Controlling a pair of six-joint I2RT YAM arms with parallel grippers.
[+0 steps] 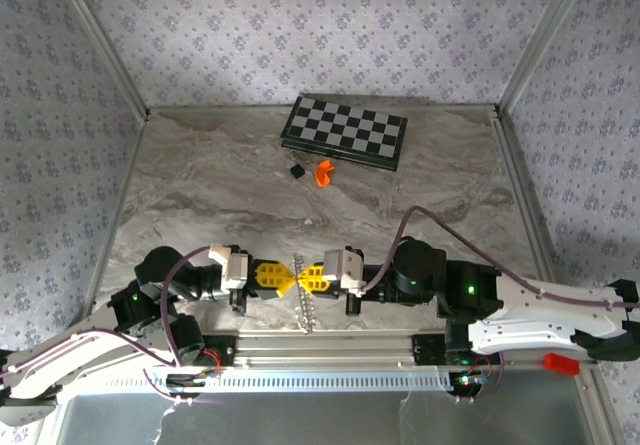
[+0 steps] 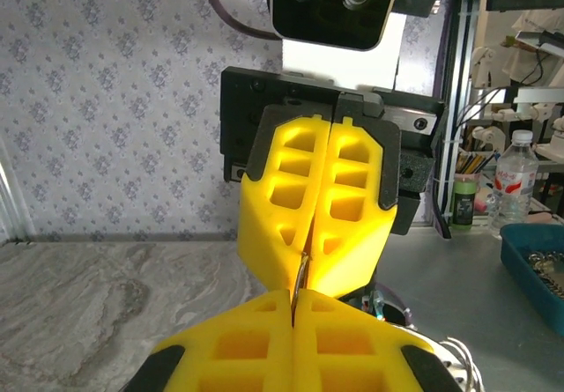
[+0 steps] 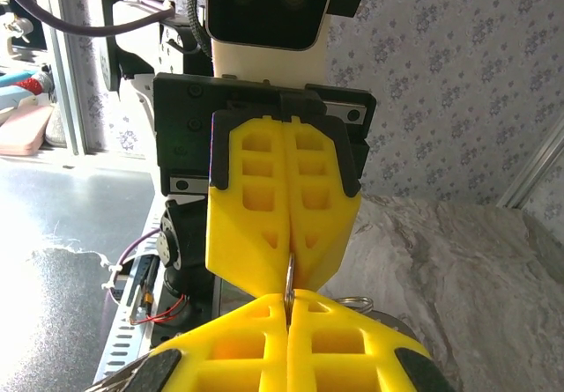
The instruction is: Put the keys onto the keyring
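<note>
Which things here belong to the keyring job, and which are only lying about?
For the job: keyring, left gripper, right gripper, both shut on it.
Lying about: chessboard, black cube, orange curved piece.

- This is a robotics lab test cell. The table (image 1: 200, 195) is boxed in by wallpaper panels (image 1: 300, 25) at 9, 12 and 3 o'clock, set between bare aluminium posts (image 1: 100, 40).
- At 6 o'clock, two robot arms (image 1: 520, 310) with exposed cables (image 1: 440, 227) are bolted to an aluminium rail (image 1: 330, 350).
- In the left wrist view, at 3 o'clock, a workbench (image 2: 441, 277) carries a water bottle (image 2: 514, 181), a pen cup (image 2: 464, 200) and a blue parts bin (image 2: 529, 269).
</note>
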